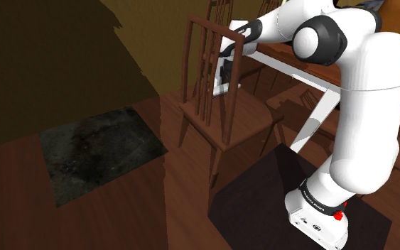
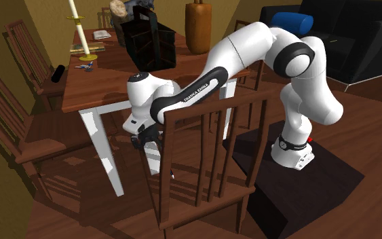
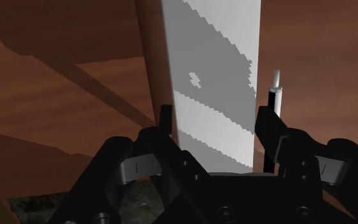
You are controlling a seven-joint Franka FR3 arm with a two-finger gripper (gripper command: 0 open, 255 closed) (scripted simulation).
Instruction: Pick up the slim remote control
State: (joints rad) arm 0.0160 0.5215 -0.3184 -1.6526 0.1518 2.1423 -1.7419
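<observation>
The approach was the step in hand, with nothing grasped yet. In the second exterior view the gripper hung low at centre-left, under the bench top, beside its white leg and behind the chair back. In the wrist view the fingers stood wide apart and empty, the leg showing between them. The slim remote control — a dark bar — lay close by the gripper, just beside the right finger. The next move likely called for staying low and shifting slightly toward the remote — fingers kept wide

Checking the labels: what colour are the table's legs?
White; the table leg shows best in the second exterior view.
</observation>
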